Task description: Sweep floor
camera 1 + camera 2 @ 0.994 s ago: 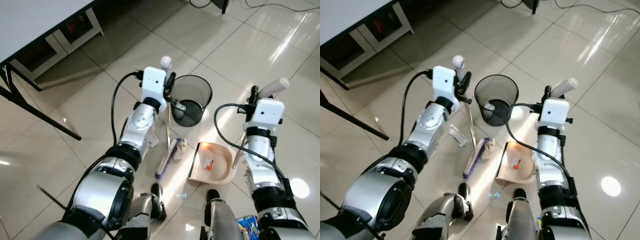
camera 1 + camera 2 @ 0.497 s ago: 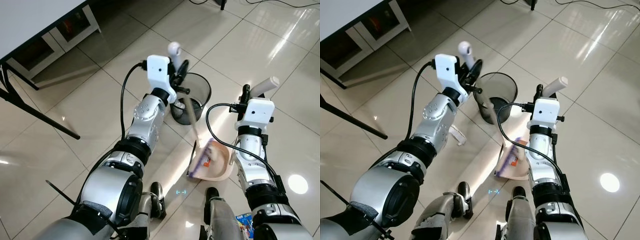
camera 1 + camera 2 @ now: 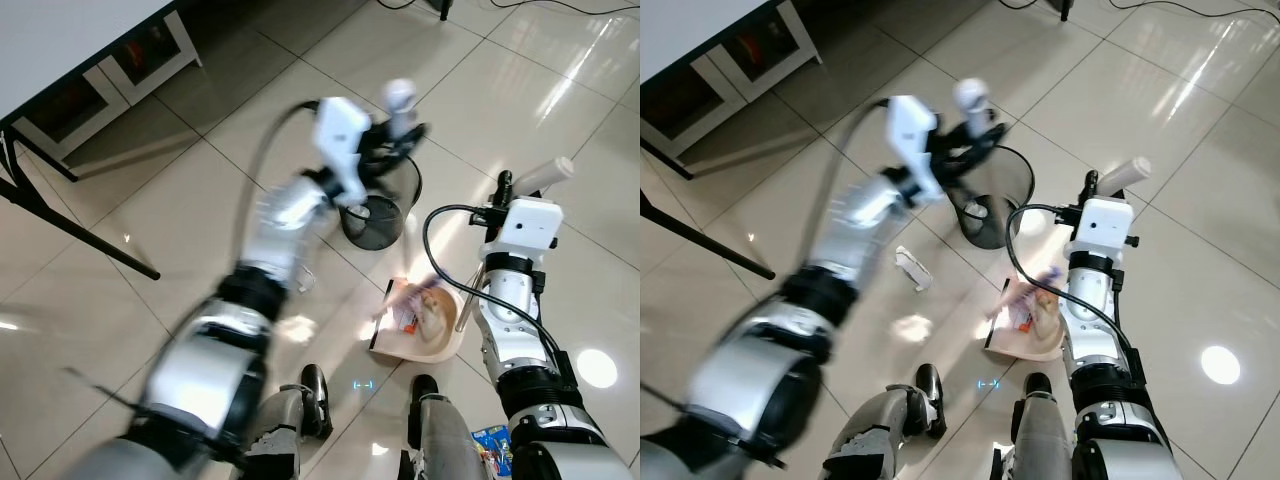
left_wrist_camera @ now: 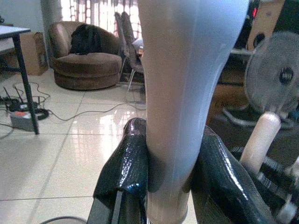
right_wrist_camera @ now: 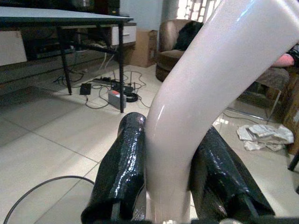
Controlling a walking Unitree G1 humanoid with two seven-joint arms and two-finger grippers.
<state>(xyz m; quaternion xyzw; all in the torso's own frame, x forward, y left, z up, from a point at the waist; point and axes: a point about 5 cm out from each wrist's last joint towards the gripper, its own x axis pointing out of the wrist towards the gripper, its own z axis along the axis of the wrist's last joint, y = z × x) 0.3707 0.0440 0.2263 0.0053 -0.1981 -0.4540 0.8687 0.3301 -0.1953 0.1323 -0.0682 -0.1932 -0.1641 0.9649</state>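
Down on the glossy pale tiled floor (image 3: 150, 200), beige plastic dustpan (image 3: 440, 345) lying just beside the black wire-mesh waste bin (image 3: 372, 222), with scraps and a blurred purple-bristled brush head (image 3: 420, 290) at its mouth; left gripper (image 4: 168, 186) clenched around the pale broom handle (image 4: 187, 84), seen raised and motion-blurred over the bin rim with the handle's rounded white tip (image 3: 398, 92) above it; right gripper (image 5: 168, 177) clamped on the curved cream dustpan handle (image 5: 205, 84), held upright over the pan, handle end (image 3: 545, 176) poking past the white wrist block; crumpled clear wrapper (image 3: 910, 268) lying apart on the tiles near the left arm; white-topped table (image 3: 70, 40) with black legs standing well off to the robot's left.
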